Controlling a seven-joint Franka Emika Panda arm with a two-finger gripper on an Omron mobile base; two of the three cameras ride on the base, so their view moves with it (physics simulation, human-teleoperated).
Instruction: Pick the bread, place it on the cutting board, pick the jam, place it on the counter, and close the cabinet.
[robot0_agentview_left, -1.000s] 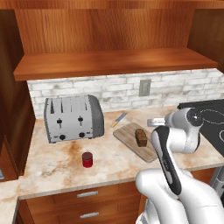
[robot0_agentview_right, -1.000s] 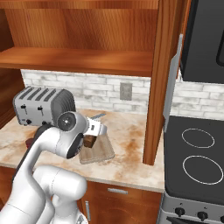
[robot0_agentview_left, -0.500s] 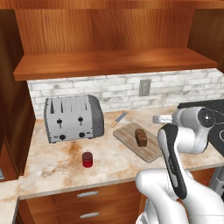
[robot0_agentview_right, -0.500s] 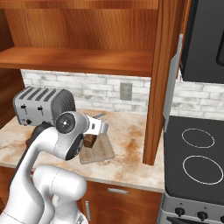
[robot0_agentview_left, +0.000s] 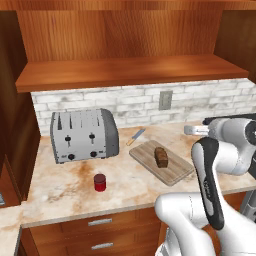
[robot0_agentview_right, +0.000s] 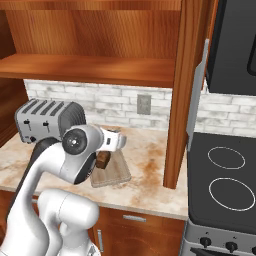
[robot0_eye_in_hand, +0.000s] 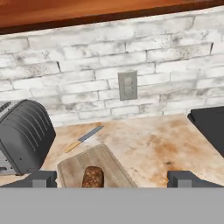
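The gripper (robot0_eye_in_hand: 112, 178) has its jaws spread as wide as they go with nothing between them; in the hand view its 2 dark fingertips (robot0_eye_in_hand: 41, 178) sit far apart at 7 and 5 o'clock. Between them, at 6 o'clock, the bread (robot0_eye_in_hand: 92, 176) lies on the cutting board (robot0_eye_in_hand: 74, 166), well clear of both tips. At 9 o'clock stands the toaster (robot0_eye_in_hand: 24, 133), and a knife (robot0_eye_in_hand: 83, 138) lies on the counter (robot0_eye_in_hand: 153, 144) between toaster and board. A wall outlet (robot0_eye_in_hand: 127, 85) sits in the white brick at 12 o'clock, and a dark stove edge (robot0_eye_in_hand: 210, 127) cuts in at 3 o'clock. The left base view adds what the hand view lacks: the jam (robot0_agentview_left: 100, 182) stands upright on the counter at 8 o'clock from the board, well apart from it and in front of the toaster, with the gripper (robot0_agentview_left: 192, 130) up at 2 o'clock from the bread. The right base view shows the cabinet (robot0_agentview_right: 186, 85) door swung open, edge-on at 2 o'clock from the board, with its silver handle (robot0_agentview_right: 198, 85) facing the stove; here the arm hides part of the bread (robot0_agentview_right: 103, 159).
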